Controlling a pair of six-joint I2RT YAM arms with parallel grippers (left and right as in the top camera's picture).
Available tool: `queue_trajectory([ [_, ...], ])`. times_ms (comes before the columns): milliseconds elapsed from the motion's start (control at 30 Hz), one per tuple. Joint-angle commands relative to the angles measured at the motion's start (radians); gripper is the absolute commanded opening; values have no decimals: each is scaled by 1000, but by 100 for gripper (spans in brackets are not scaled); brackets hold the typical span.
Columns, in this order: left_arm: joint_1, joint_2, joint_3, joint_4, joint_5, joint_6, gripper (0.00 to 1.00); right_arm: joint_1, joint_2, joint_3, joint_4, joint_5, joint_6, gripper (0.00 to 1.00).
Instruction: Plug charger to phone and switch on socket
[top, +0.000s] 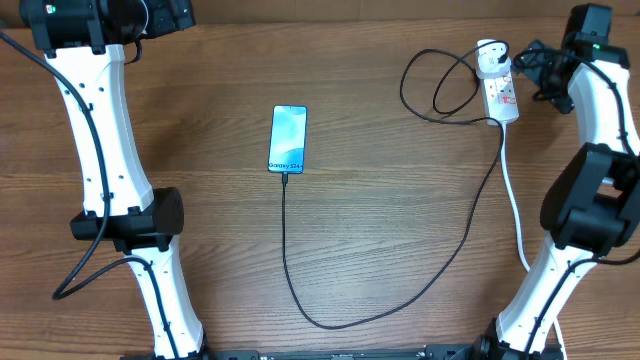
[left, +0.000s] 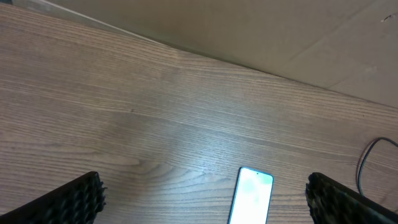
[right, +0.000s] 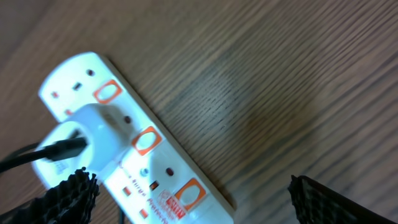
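Observation:
The phone (top: 288, 139) lies flat mid-table with its screen lit; it also shows at the bottom edge of the left wrist view (left: 252, 196). The charger's black cable (top: 330, 323) meets the phone's lower edge, loops toward the front of the table and runs up to the white plug adapter (top: 489, 60), which sits in the socket (top: 500, 95) at the far right. My left gripper (left: 205, 205) is open, far back-left of the phone. My right gripper (right: 199, 205) hangs open just above the socket (right: 143, 155), beside the adapter (right: 93, 134). The socket's red switches (right: 189, 196) face up.
The socket's white cord (top: 515, 210) runs down the right side toward the right arm's base. A loop of black cable (top: 430, 85) lies left of the socket. A cardboard wall (left: 280, 31) borders the table's far edge.

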Motion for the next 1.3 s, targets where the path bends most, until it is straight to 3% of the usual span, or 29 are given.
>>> queue_trajectory([
  [0,-7,-4,-4,-2,-6,-10,100,-2,47,20,11,3,31,100],
  [1267,-7,-4,-4,-2,-6,-10,100,15,143,20,75,21,82,100],
])
